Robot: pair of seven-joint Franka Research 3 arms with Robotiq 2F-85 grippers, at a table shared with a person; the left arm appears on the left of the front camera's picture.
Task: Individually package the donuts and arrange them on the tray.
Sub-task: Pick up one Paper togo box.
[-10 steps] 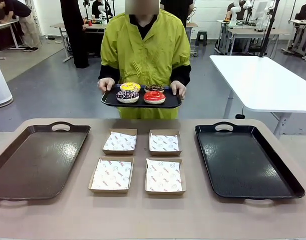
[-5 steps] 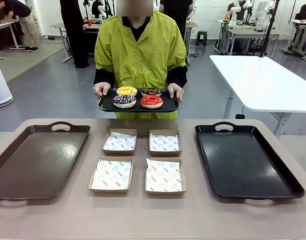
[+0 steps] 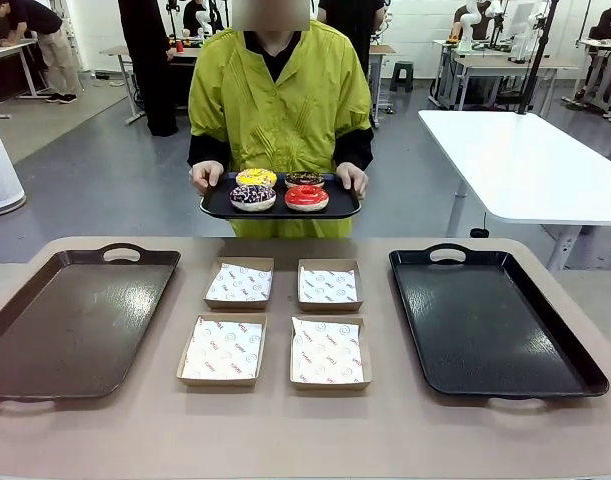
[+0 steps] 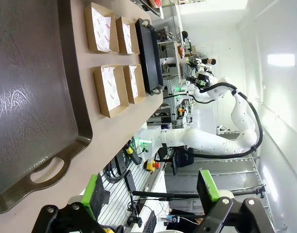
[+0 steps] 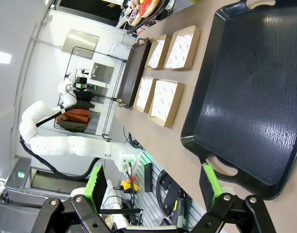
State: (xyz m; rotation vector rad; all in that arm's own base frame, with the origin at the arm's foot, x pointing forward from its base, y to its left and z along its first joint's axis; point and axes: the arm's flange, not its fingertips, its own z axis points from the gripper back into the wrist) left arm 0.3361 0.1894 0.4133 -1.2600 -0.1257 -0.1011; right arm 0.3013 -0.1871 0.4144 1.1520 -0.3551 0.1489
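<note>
Four donuts (image 3: 306,197), yellow, sprinkled chocolate, purple-white and red, sit on a small black tray (image 3: 217,206). A person's hands (image 3: 206,176) hold it just beyond the far edge of the table (image 3: 285,430). The left tool (image 4: 149,190) and the right tool (image 5: 152,184) hang at the near side with jaws wide apart and nothing between them, well apart from the donuts. Between lie four paper-lined boxes (image 3: 239,283), flanked by a brown tray (image 3: 70,325) and a black tray (image 3: 490,325).
</note>
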